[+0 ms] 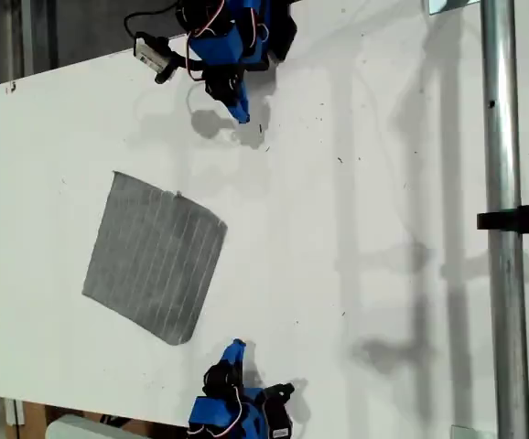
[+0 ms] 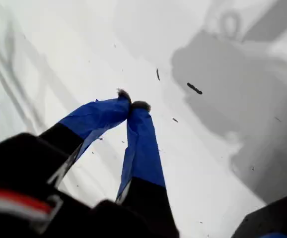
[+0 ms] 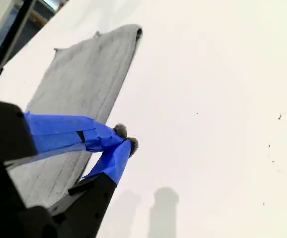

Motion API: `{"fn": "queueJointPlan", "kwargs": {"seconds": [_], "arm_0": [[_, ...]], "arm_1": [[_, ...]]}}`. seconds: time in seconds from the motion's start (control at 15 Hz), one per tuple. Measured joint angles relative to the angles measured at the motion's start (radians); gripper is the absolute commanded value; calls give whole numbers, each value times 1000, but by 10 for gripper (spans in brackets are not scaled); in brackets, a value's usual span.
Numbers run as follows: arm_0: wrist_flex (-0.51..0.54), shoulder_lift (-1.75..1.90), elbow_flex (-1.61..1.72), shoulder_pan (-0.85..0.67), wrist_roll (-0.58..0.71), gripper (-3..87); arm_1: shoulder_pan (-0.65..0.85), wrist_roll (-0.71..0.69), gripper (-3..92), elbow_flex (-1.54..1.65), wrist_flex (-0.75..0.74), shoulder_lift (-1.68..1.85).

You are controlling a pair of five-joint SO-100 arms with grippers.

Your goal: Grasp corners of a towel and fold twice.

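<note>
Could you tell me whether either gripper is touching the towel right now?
No; in the exterior view the towel lies flat on the white table, with both blue grippers apart from its edges.

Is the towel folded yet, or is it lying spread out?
Folded once: the towel lies flat on the table as a doubled striped sheet, with a folded edge visible.

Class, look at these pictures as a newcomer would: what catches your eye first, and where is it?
The grey striped towel lies flat on the white table, toward the exterior view's left. Two blue arms sit at the exterior view's top and bottom edges, gripping nothing. A metal pole runs down the exterior view's right.
</note>
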Motion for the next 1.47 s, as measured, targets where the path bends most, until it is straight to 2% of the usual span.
{"fn": "queueJointPlan", "kwargs": {"seconds": [0.2, 0.53, 0.8, 1.0, 1.07, 1.2, 1.47], "arm_0": [[34, -195, -206, -57, 48, -29], [184, -561, -614, -293, 244, -29], [273, -824, -925, -465, 408, -29], [295, -960, -1025, -568, 483, -29], [295, -985, -1031, -598, 497, -29], [295, -994, -1032, -629, 508, -29], [295, -994, -1026, -634, 508, -29]], "arm_1": [[25, -84, -3, -166, -77, -281], [164, -380, -3, -733, -95, -904], [222, -558, -3, -1296, -5, -1425], [241, -623, -3, -1617, 40, -1706], [245, -634, 35, -1698, 43, -1772], [252, -683, 282, -1756, 43, -1847], [279, -798, 355, -1767, 6, -1925]]}}
